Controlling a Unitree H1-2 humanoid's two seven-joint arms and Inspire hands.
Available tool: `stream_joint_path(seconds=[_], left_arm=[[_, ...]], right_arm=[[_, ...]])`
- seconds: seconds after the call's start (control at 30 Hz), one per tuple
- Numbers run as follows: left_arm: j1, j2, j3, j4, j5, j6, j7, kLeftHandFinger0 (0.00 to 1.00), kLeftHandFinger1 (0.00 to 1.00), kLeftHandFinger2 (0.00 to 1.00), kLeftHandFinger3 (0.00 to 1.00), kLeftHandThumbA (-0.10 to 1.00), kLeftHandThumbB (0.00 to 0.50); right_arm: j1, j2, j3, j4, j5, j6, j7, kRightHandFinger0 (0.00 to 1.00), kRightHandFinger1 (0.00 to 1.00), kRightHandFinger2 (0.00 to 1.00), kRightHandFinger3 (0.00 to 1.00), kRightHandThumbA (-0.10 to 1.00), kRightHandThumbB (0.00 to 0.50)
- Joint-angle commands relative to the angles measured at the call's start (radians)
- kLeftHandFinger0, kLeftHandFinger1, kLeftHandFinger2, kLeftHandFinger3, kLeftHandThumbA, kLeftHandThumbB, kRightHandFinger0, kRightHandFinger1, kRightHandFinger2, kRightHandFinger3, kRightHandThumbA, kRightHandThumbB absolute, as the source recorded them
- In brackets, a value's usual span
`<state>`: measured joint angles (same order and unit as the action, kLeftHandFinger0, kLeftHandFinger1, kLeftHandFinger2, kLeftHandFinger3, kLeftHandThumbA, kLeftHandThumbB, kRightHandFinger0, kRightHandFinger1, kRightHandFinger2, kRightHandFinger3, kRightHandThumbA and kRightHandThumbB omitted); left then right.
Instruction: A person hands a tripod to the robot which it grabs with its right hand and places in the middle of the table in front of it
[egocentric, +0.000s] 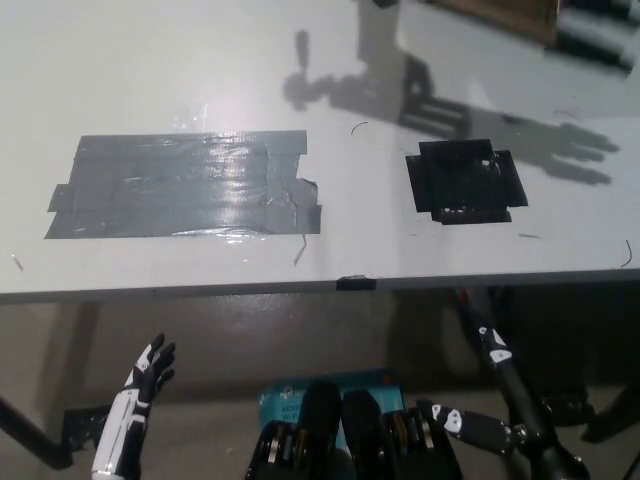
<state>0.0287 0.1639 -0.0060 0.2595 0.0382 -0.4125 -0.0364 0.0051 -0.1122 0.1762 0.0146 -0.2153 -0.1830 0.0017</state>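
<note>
My white left hand (150, 368) hangs low at the near left, below the table (330, 240) edge, fingers spread and empty. My black right hand (485, 335) reaches up under the near right edge; I cannot tell its state. I can see part of the tripod at the top right edge. Grey tape (185, 185) lies left, black tape (465, 180) right.

Hunting for anything to read, and there's next to nothing: only the flat teal box (283, 400), low in the head view, shows a round pale mark and lines of print, all too blurred to make out.
</note>
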Motion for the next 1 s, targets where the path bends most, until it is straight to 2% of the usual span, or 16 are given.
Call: stream_joint_path(seconds=[0.0, 0.07, 0.1, 0.17, 0.3, 0.33, 0.4, 0.43, 0.53, 0.63, 0.8, 0.97], left_arm=[[0.018, 0.019, -0.009, -0.024, -0.002, -0.057, -0.023, 1.00, 1.00, 1.00, 1.00, 1.00, 0.257], [0.019, 0.020, -0.012, -0.022, 0.006, -0.057, -0.022, 1.00, 1.00, 1.00, 1.00, 1.00, 0.253], [0.019, 0.020, -0.012, -0.021, 0.008, -0.057, -0.021, 1.00, 1.00, 1.00, 1.00, 1.00, 0.251], [0.020, 0.019, -0.014, -0.021, 0.011, -0.057, -0.020, 1.00, 1.00, 1.00, 1.00, 1.00, 0.253], [0.019, 0.019, -0.013, -0.018, 0.014, -0.057, -0.020, 1.00, 1.00, 1.00, 1.00, 1.00, 0.253], [0.018, 0.020, -0.013, -0.017, 0.014, -0.057, -0.020, 1.00, 1.00, 1.00, 1.00, 1.00, 0.251], [0.020, 0.021, -0.013, -0.017, 0.016, -0.057, -0.019, 1.00, 1.00, 1.00, 1.00, 1.00, 0.249], [0.021, 0.021, -0.012, -0.018, 0.016, -0.057, -0.020, 1.00, 1.00, 1.00, 1.00, 1.00, 0.247], [0.023, 0.021, -0.015, -0.022, 0.018, -0.057, -0.020, 1.00, 1.00, 1.00, 1.00, 1.00, 0.235], [0.021, 0.018, -0.018, -0.023, 0.016, -0.057, -0.023, 1.00, 1.00, 1.00, 1.00, 1.00, 0.235], [0.010, 0.022, -0.011, -0.028, 0.009, -0.057, -0.025, 1.00, 1.00, 1.00, 1.00, 1.00, 0.238], [-0.002, 0.019, -0.014, -0.020, 0.006, -0.057, -0.031, 1.00, 1.00, 1.00, 1.00, 1.00, 0.244]], right_arm=[[0.018, 0.005, -0.044, -0.159, -0.174, -0.103, -0.119, 1.00, 1.00, 1.00, 1.00, 0.73, 0.214], [0.013, -0.001, -0.073, -0.310, -0.306, -0.083, -0.146, 1.00, 1.00, 1.00, 1.00, 0.68, 0.249], [0.010, -0.001, -0.079, -0.339, -0.328, -0.080, -0.149, 1.00, 1.00, 1.00, 1.00, 0.66, 0.251], [-0.029, -0.004, -0.106, -0.442, -0.410, -0.071, -0.150, 1.00, 1.00, 1.00, 1.00, 0.67, 0.283], [-0.163, 0.007, -0.139, -0.564, -0.521, 0.007, -0.112, 1.00, 1.00, 1.00, 1.00, 0.76, 0.384], [-0.196, 0.003, -0.141, -0.568, -0.545, 0.031, -0.093, 1.00, 1.00, 1.00, 1.00, 0.81, 0.395], [-0.224, 0.001, -0.142, -0.571, -0.567, 0.052, -0.073, 1.00, 1.00, 1.00, 1.00, 0.83, 0.397], [-0.262, -0.003, -0.145, -0.578, -0.601, 0.104, -0.030, 1.00, 1.00, 1.00, 1.00, 0.85, 0.414], [-0.379, -0.016, -0.147, -0.540, -0.664, 0.206, 0.039, 1.00, 1.00, 1.00, 1.00, 0.84, 0.409], [-0.467, -0.038, -0.146, -0.457, -0.648, 0.258, 0.058, 1.00, 1.00, 1.00, 1.00, 0.83, 0.396], [-0.595, -0.076, -0.126, -0.278, -0.627, 0.285, 0.053, 1.00, 1.00, 1.00, 1.00, 0.86, 0.380], [-0.711, -0.118, -0.080, -0.069, -0.626, 0.279, 0.044, 1.00, 1.00, 1.00, 1.00, 0.86, 0.398]])
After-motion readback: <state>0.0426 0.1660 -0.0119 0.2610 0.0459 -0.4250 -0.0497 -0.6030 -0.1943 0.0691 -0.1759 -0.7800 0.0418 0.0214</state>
